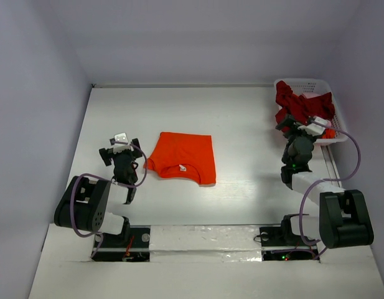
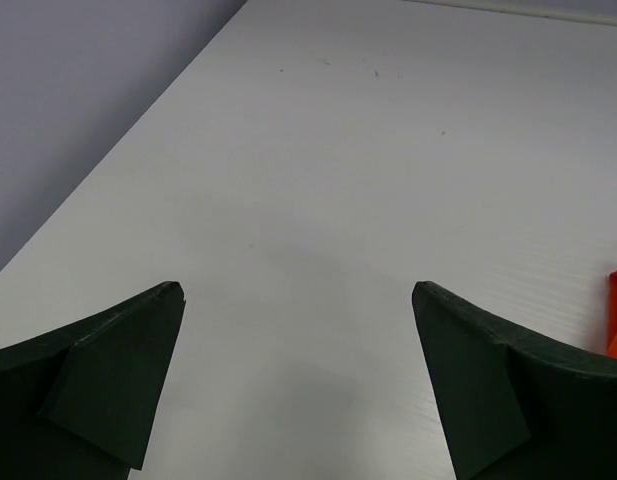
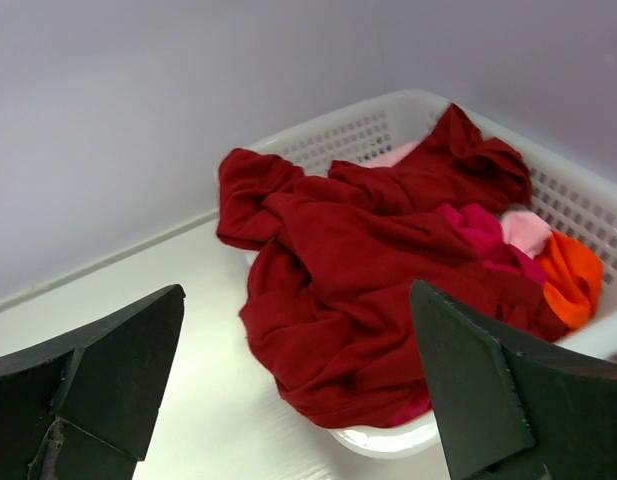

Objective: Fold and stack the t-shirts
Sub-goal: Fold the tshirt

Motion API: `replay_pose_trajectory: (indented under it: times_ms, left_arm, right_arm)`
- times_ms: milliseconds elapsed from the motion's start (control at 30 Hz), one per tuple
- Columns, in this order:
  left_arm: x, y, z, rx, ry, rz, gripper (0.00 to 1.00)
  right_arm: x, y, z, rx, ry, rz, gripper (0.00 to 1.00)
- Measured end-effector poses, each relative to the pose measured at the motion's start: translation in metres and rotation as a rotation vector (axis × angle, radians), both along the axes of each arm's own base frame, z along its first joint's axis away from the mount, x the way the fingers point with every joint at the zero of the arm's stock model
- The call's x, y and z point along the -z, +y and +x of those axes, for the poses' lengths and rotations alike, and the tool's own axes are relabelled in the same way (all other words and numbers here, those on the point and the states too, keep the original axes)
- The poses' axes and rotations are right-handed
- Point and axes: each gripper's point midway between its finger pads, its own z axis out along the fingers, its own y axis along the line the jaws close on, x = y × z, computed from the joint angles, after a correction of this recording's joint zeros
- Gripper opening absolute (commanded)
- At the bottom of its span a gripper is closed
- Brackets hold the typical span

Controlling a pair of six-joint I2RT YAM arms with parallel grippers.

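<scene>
Though crumpled, red t-shirt over basket rim.

Bare bench is shown between the orange t-shirt and the corner basket, whose near rim is overhung and blocked by the heaped dark red t-shirt.

Boxed in by plain pale-violet walls, floored with a white tabletop, lit softly, edged near with shiny tape.

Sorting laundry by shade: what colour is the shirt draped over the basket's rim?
Dark red shirt, best seen in the right wrist view.
</scene>
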Motion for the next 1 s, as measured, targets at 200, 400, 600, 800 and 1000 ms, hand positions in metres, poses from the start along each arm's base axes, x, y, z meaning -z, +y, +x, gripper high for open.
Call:
replay_pose_trajectory:
  times_ms: [200, 400, 600, 800, 1000]
  left_arm:
    - [-0.013, 0.005, 0.011, -0.026, -0.040, -0.025, 0.99]
    - [-0.056, 0.000, 0.044, 0.006, -0.156, -0.052, 0.99]
    - [-0.034, 0.003, 0.032, 0.017, -0.106, -0.058, 0.99]
    - [-0.033, 0.010, 0.033, 0.023, -0.105, -0.068, 0.99]
    - [-0.033, 0.007, 0.034, 0.042, -0.105, -0.072, 0.99]
  right_arm:
    - [0.006, -0.022, -0.006, 0.119, 0.010, 0.079, 1.00]
    - [-0.001, -0.014, -0.012, 0.049, -0.027, 0.053, 1.00]
    - [-0.004, -0.009, -0.023, -0.032, -0.071, 0.013, 1.00]
    - [-0.013, -0.007, -0.002, -0.069, -0.055, -0.003, 1.00]
    - [-0.003, 0.021, 0.009, -0.235, -0.025, -0.100, 1.00]
